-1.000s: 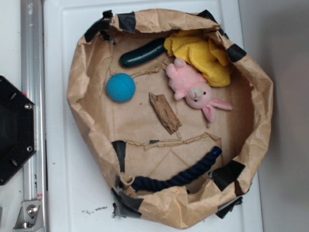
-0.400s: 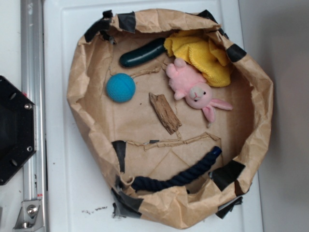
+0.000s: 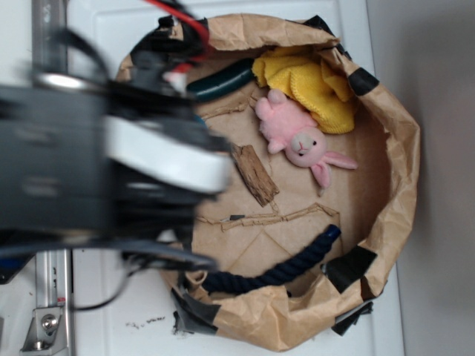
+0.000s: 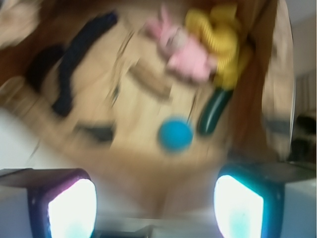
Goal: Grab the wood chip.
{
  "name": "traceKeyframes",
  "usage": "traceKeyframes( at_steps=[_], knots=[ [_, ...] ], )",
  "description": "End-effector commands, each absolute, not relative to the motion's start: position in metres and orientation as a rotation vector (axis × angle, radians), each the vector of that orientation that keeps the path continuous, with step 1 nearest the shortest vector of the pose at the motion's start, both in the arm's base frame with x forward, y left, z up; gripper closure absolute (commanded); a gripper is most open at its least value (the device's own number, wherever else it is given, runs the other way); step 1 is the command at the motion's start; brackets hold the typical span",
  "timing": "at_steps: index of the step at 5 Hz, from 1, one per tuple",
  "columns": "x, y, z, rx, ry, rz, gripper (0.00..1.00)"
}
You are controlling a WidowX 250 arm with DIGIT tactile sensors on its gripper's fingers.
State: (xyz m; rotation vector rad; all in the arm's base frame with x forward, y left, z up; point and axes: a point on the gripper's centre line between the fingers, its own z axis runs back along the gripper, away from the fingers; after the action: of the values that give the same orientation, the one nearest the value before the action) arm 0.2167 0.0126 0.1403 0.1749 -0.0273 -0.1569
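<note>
The wood chip (image 3: 254, 174) is a flat brown slab lying slantwise on the floor of the brown paper bag (image 3: 401, 170), just left of the pink plush bunny (image 3: 297, 137). In the wrist view the wood chip (image 4: 148, 82) is a blurred brown streak well ahead of my gripper (image 4: 154, 208). The gripper is open, its two lit pads (image 4: 69, 208) wide apart with nothing between them. From outside, the blurred arm (image 3: 148, 163) covers the bag's left side, its front edge close to the chip's left end; the fingertips are not distinct there.
A yellow cloth (image 3: 312, 85) and a dark green toy (image 3: 223, 81) lie at the bag's far side. A navy rope (image 3: 282, 267) curves along the near wall. A blue ball (image 4: 175, 135) sits ahead of the gripper, hidden by the arm in the exterior view.
The arm has swept in from the left and now covers the bag's left side and the blue ball. The objects in the bag have not moved.
</note>
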Motion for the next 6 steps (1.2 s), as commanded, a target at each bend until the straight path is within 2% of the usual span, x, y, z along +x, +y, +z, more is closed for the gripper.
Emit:
traceKeyframes(
  at_steps=[1,2,3,4,5,6],
  knots=[
    [0.250,0.031,0.124,0.061,-0.067,-0.339,0.00],
    [0.260,0.027,0.100,0.060,-0.052,-0.410,0.00],
    [0.273,0.022,0.071,0.089,-0.059,-0.464,0.00],
    [0.268,0.004,0.042,0.031,-0.106,-0.559,0.00],
    [0.261,-0.006,0.018,0.003,-0.075,-0.606,0.00],
    [0.259,0.001,0.000,0.031,-0.051,-0.570,1.00]
  ],
)
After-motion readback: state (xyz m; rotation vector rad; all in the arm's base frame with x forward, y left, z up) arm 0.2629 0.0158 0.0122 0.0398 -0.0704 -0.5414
